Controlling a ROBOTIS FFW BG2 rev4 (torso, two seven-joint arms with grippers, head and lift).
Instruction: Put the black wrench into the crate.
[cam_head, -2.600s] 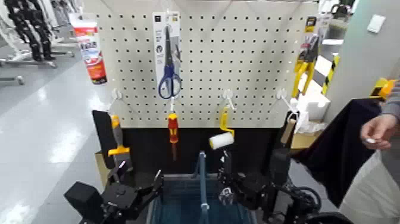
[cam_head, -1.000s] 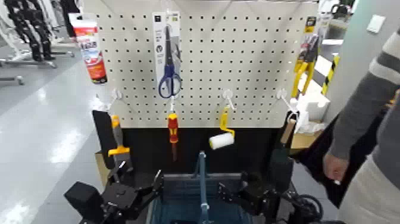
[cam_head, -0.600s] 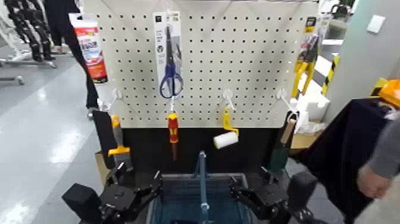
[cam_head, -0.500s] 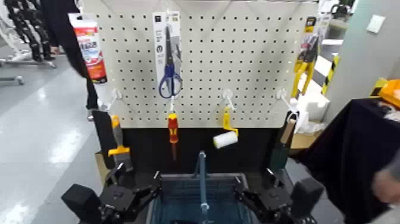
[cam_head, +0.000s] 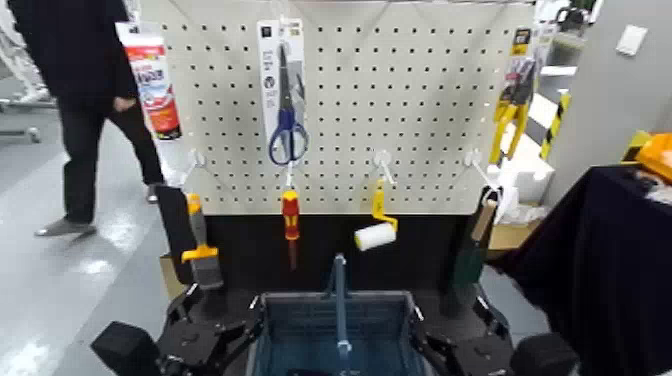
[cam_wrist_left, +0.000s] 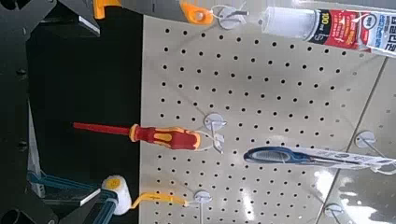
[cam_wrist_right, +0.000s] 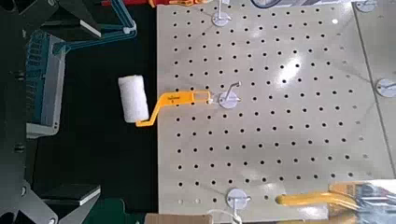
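The blue-grey crate (cam_head: 290, 305) with its tall blue handle bar (cam_head: 340, 300) stands low in the middle of the head view, below the pegboard. Its inside is dark and cut off by the picture's edge. I cannot make out the black wrench anywhere. My left gripper (cam_head: 218, 305) is open and empty just left of the crate. My right gripper (cam_head: 448, 310) is open and empty just right of it. The crate also shows in the right wrist view (cam_wrist_right: 42, 79) and, partly, in the left wrist view (cam_wrist_left: 51, 185).
The pegboard (cam_head: 430, 110) holds blue-handled scissors (cam_head: 285, 100), a red screwdriver (cam_head: 291, 220), a yellow paint roller (cam_head: 374, 232), yellow pliers (cam_head: 512, 105) and a tube (cam_head: 152, 80). An orange-handled scraper (cam_head: 203, 250) hangs at the left. A person (cam_head: 75, 90) stands far left.
My right gripper has drawn back from above the crate to its right side and risen. The person at the right has left. A person in dark clothes has walked in at the left.
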